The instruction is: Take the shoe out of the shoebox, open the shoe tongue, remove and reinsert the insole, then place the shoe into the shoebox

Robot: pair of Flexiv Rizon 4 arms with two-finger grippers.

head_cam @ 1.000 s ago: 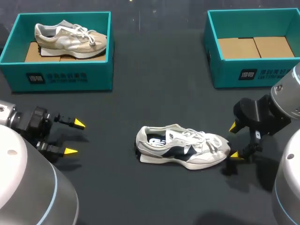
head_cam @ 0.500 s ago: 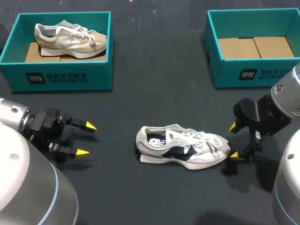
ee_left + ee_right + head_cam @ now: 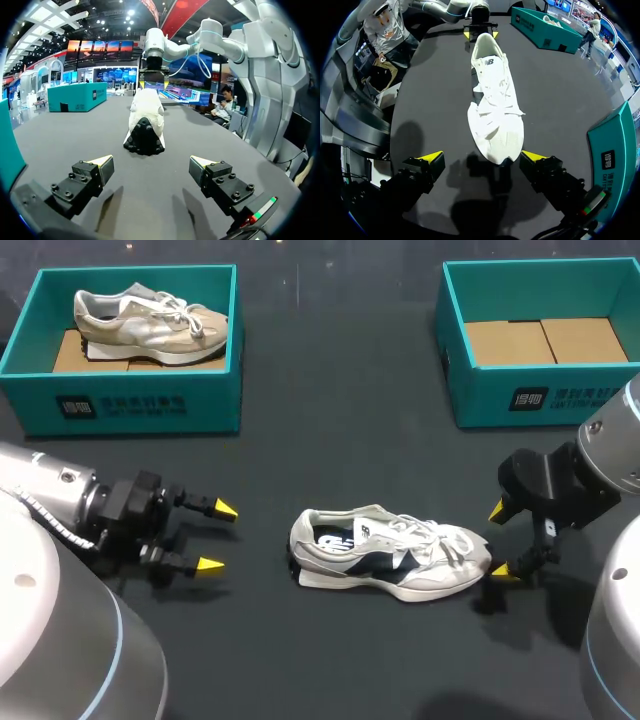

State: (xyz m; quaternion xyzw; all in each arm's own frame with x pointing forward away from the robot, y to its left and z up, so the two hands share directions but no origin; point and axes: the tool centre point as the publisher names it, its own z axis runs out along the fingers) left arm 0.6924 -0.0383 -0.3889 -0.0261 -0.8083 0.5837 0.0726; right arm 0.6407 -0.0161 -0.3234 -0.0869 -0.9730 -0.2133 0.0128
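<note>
While the white-and-navy shoe (image 3: pixel 390 565) sits upright on its sole in the middle of the dark surface (image 3: pixel 340 420), outside both teal boxes, it lies lengthwise between the two arms, heel toward the left claw (image 3: pixel 217 537) and toe toward the right claw (image 3: pixel 501 540). The left claw is spread wide and hangs apart from the heel, lined up with it. The right claw is also spread, its yellow tips flanking the toe cap with no clear contact. The empty shoebox (image 3: pixel 455 360) stands at the far right, and the other box (image 3: pixel 130 405) at the far left holds a beige shoe (image 3: pixel 150 325). I judge the shoe light, with a soft, yielding upper, loose laces and a floppy tongue, but a firmer rubber sole and heel cup. Pinching the toe or the heel across the sole sides should pin it without crushing. The tongue's top edge, just behind the laces, looks the best place to pull, and the thin insole will likely bend easily.
</note>
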